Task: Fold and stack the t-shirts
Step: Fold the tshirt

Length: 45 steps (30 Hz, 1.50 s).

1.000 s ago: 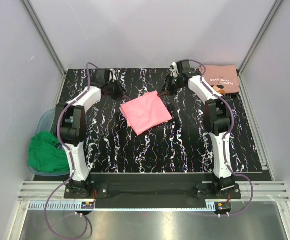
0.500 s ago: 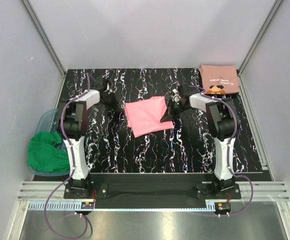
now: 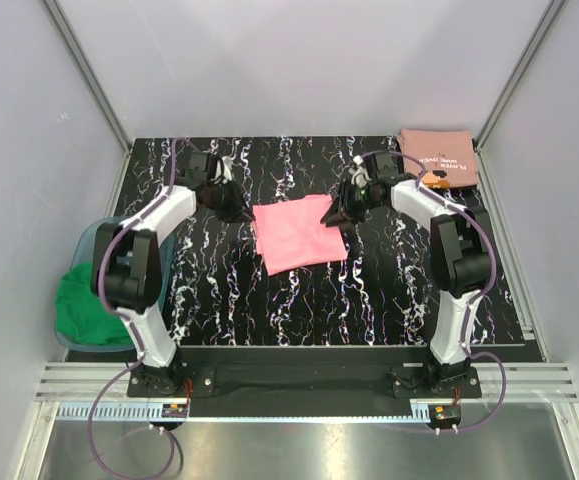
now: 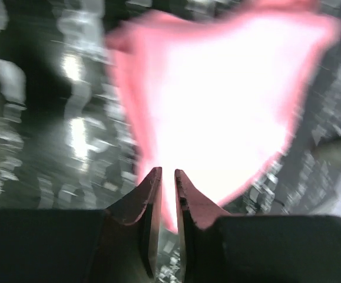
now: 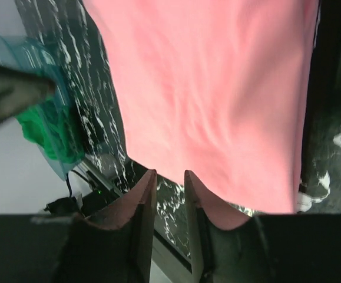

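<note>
The plain pink t-shirt lies folded flat mid-table. It also fills the left wrist view, blurred, and the right wrist view. The salmon t-shirt with white lettering lies folded at the back right corner. My left gripper is at the pink shirt's back left corner, its jaws almost together with nothing between them. My right gripper is at the shirt's right edge, its jaws a narrow gap apart, with only table showing between them.
A clear bluish bin holding a green cloth stands off the table's left edge; it also shows in the right wrist view. Grey walls close in the table on three sides.
The right gripper came from the back of the table to the pink shirt's right edge. The left gripper moved toward its left corner. The shirt turned from a diamond to squarer.
</note>
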### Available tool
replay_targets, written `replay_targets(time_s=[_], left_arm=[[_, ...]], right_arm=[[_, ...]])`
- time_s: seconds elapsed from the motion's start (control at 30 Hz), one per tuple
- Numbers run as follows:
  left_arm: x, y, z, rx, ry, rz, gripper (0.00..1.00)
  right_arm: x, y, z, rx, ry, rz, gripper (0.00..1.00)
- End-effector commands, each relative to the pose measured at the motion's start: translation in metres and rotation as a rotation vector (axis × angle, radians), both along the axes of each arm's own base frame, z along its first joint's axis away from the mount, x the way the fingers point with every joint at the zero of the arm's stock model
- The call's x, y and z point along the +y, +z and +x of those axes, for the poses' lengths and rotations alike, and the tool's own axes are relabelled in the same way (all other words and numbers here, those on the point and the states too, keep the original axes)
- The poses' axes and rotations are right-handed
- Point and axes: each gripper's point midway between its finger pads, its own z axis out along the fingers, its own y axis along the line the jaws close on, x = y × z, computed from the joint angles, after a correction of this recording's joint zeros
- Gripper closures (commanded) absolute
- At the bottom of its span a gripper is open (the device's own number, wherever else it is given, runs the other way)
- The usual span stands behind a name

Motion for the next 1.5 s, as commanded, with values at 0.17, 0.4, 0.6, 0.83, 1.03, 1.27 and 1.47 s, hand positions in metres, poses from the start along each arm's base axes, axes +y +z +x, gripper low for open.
replay_targets(time_s=[0.17,0.4,0.6,0.83,1.03,1.27,1.47], left_arm=[[-0.087,0.044,-0.048,-0.073,-0.155,-0.252,0.82],[-0.104,0.004,-0.073,0.003,-0.165,-0.219,0.85],[-0.098,-0.023,-0.084,0.053,-0.15,-0.172,0.88],[-0.088,-0.051,-0.11,0.128,-0.127,-0.132,0.9],[-0.073,-0.069,-0.127,0.164,-0.112,-0.07,0.92],[-0.069,-0.049,-0.122,0.094,-0.127,-0.032,0.93],[-0.074,0.013,-0.067,-0.062,-0.122,-0.045,0.84]], right_arm=[[-0.01,0.012,0.077,-0.113,-0.054,-0.024,0.62],[-0.012,-0.003,0.098,-0.108,-0.035,-0.045,0.75],[-0.013,-0.014,0.104,-0.113,-0.037,-0.032,0.85],[0.003,-0.03,0.134,-0.118,-0.049,0.055,0.9],[0.011,-0.039,0.166,-0.122,-0.088,0.084,0.91],[0.006,-0.007,0.163,-0.16,-0.073,0.048,0.78],[0.0,0.02,0.12,-0.14,-0.033,0.044,0.69]])
